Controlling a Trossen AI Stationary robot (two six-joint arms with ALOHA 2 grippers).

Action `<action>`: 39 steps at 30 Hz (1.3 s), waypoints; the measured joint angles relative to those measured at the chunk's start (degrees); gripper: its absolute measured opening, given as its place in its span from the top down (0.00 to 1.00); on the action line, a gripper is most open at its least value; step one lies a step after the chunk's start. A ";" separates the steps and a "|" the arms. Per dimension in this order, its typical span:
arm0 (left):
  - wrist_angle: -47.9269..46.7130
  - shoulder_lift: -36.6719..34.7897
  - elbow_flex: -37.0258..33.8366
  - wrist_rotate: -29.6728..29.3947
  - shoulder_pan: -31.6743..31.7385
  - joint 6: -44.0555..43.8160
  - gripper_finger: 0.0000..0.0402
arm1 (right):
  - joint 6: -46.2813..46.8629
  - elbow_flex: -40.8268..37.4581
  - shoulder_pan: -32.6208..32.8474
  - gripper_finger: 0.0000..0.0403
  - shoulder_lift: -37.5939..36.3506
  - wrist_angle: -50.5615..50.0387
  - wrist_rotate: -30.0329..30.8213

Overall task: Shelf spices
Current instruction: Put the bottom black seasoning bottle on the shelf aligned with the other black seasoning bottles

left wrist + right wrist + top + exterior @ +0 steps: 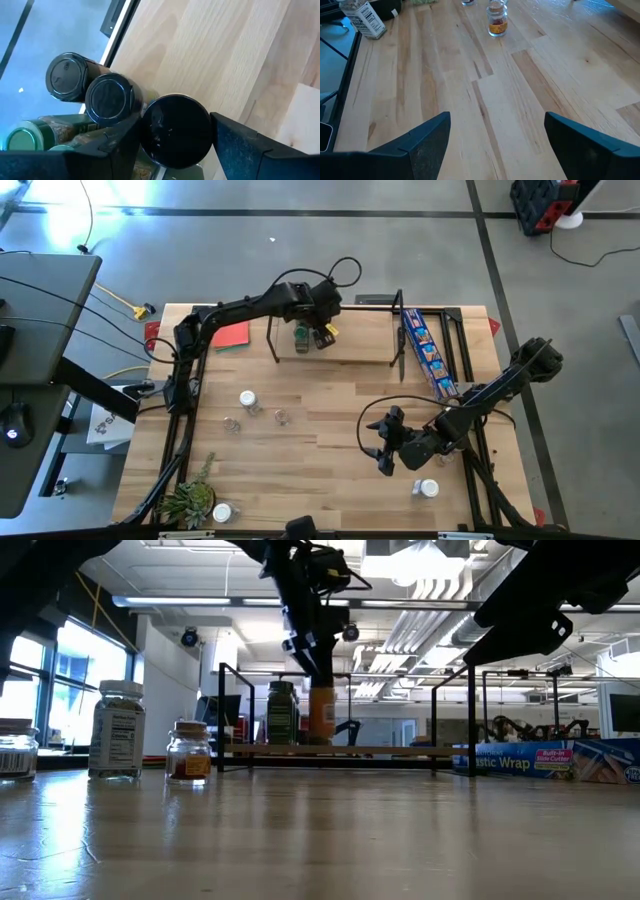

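A: Shelf first: a low light-wood board rack [335,350] with thin black metal end frames, at the table's far edge, partly stocked with black- and green-lidded jars.

B: Left gripper [175,145] there?

A: Yes, jaws straddling a round glossy black-lidded jar [175,131]; grip unclear.

B: Remaining?

A: Several small clear jars [248,400] on the wooden table. Right gripper [492,137] hovers open nearby.
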 joint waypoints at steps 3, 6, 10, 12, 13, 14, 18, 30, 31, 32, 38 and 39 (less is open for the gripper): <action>-0.23 0.00 0.00 0.70 0.26 0.00 0.43 | 0.01 0.00 0.01 0.21 0.00 0.00 -0.01; -0.12 0.02 -0.02 2.00 0.41 -0.13 0.43 | 0.02 0.00 0.00 0.21 0.00 -0.02 -0.01; -0.17 0.14 -0.02 0.51 0.41 -0.04 0.43 | 0.04 0.00 0.00 0.21 0.00 0.00 -0.01; -0.13 0.15 0.00 0.09 0.41 0.00 0.43 | 0.20 0.00 0.01 0.21 0.00 0.00 -0.01; -0.11 0.15 -0.02 -0.19 0.43 0.02 0.43 | 0.20 0.00 0.00 0.21 0.00 0.00 -0.01; -0.13 0.15 -0.02 -0.46 0.43 0.04 0.43 | 0.20 0.00 0.00 0.21 0.00 0.00 -0.01; -0.15 0.15 -0.02 -0.52 0.43 0.45 0.43 | 0.20 0.00 0.02 0.21 0.00 0.00 -0.03; -0.11 0.15 -0.02 0.34 0.43 0.07 0.35 | 0.20 0.00 0.00 0.21 0.00 0.00 -0.03; -0.11 0.15 -0.02 0.07 0.45 0.07 0.33 | 0.20 0.00 0.00 0.21 0.00 0.00 -0.03; -0.11 0.15 -0.02 -0.34 0.45 0.04 0.32 | 0.20 0.00 0.00 0.21 0.00 0.00 -0.03; -0.40 0.15 -0.02 -6.34 0.31 1.62 0.30 | 0.20 0.00 0.00 0.21 0.00 0.00 -0.03; -0.51 0.15 -0.02 -7.29 0.18 1.98 0.30 | 0.20 0.00 0.00 0.21 0.00 0.00 -0.03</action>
